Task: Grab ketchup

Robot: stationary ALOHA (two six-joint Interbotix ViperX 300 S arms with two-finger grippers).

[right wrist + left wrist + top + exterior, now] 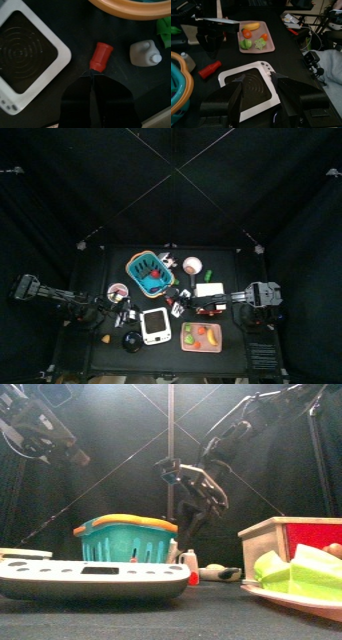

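Black table [94, 343], tray [203, 348] w/ toy food

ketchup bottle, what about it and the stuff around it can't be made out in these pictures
- Ketchup bottle, right wrist view: its pointed end is hidden behind the right gripper; contact cannot be told.
- Front view: only a red sliver shows behind the white toy stove.
- Top view: too small to pick out among the clutter.
- White bottle, right wrist view: no label readable.
- Basket, left wrist view: cut off by the edge.
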